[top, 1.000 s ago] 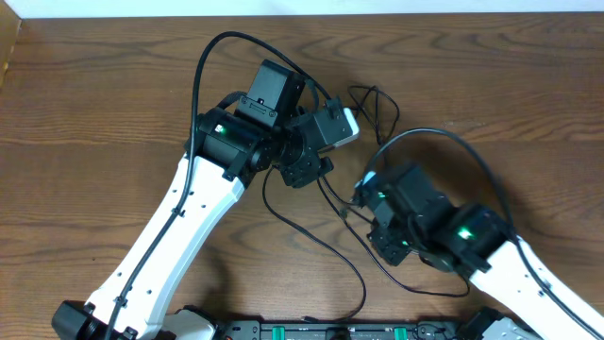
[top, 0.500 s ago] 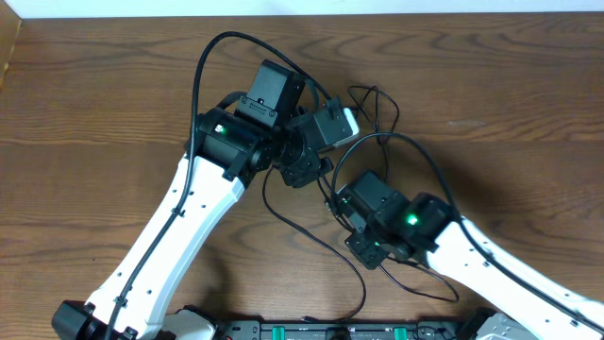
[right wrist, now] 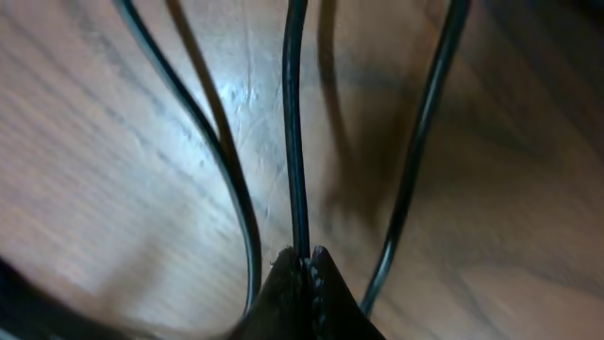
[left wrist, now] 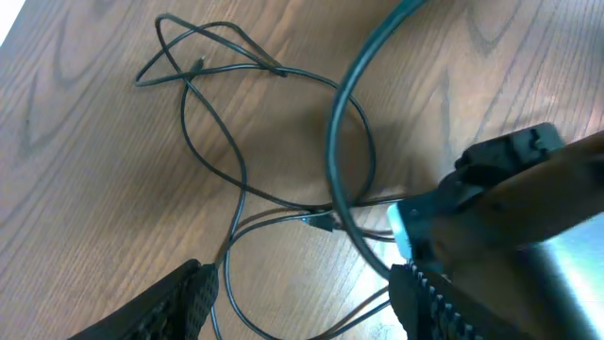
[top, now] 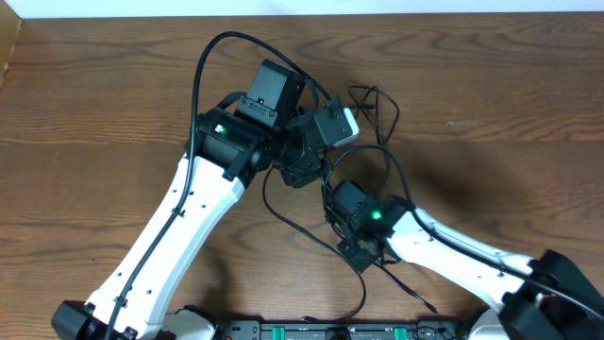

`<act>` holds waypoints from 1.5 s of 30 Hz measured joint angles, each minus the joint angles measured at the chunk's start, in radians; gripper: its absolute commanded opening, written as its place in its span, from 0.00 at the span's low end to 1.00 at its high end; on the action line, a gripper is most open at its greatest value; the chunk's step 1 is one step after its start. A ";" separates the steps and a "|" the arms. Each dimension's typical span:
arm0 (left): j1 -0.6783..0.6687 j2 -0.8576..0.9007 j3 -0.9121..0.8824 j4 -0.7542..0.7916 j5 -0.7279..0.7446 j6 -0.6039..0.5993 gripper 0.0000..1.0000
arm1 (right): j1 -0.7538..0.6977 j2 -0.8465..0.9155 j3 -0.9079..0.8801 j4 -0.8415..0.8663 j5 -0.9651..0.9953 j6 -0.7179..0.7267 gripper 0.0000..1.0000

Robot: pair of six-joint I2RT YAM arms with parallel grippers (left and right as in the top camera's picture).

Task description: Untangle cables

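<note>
1. I am seeing the thin black cables point(left wrist: 247, 184) lying in loose loops on the wooden surface point(top: 113, 104), between the two arms and up toward the far edge.
2. My right hand point(right wrist: 304, 267) is pinching one black cable between its closed fingertips; the strand is running straight up from the tips, with another strand curving on each side.
3. My left hand point(left wrist: 302, 297) is standing open, its fingers point(left wrist: 184, 302) spread wide above the cable loops and gripping nothing.
4. A small plug end point(left wrist: 321, 223) is lying where several strands are crossing.
</note>
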 measured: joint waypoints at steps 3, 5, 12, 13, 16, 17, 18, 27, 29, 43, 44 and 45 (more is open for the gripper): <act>0.000 0.000 0.000 0.000 0.000 0.000 0.64 | 0.000 0.021 0.000 0.022 0.011 0.005 0.47; 0.000 0.000 0.000 0.000 0.000 0.000 0.64 | 0.000 0.028 0.000 0.027 0.026 0.006 0.72; 0.000 0.000 0.000 0.000 0.000 0.000 0.64 | 0.000 0.031 0.000 0.037 0.077 0.006 0.84; 0.000 0.000 0.000 0.000 0.000 0.000 0.64 | 0.000 0.031 0.000 0.042 0.081 0.007 0.84; 0.000 0.000 0.000 0.000 0.000 0.000 0.64 | 0.000 0.031 0.000 0.050 0.089 0.007 0.84; 0.000 0.000 0.000 0.000 0.000 0.000 0.64 | 0.000 0.031 0.000 0.051 0.090 0.007 0.84; 0.000 0.000 0.000 0.000 0.000 0.000 0.64 | 0.000 0.031 0.000 0.051 0.090 0.007 0.84; 0.000 0.000 0.000 -0.008 0.000 0.000 0.64 | -0.025 0.031 -0.044 0.106 0.100 0.006 0.70; 0.000 0.000 0.000 -0.011 0.000 0.000 0.64 | -0.050 0.031 -0.064 0.107 0.101 0.007 0.70; 0.000 0.000 0.000 -0.011 0.000 0.000 0.64 | -0.110 0.006 -0.116 0.196 0.092 0.011 0.16; 0.000 0.000 0.000 -0.011 0.000 0.000 0.64 | -0.110 0.005 -0.118 0.198 0.089 0.011 0.12; 0.000 0.000 0.000 -0.011 0.000 0.000 0.64 | -0.111 0.004 -0.119 0.201 0.085 0.009 0.09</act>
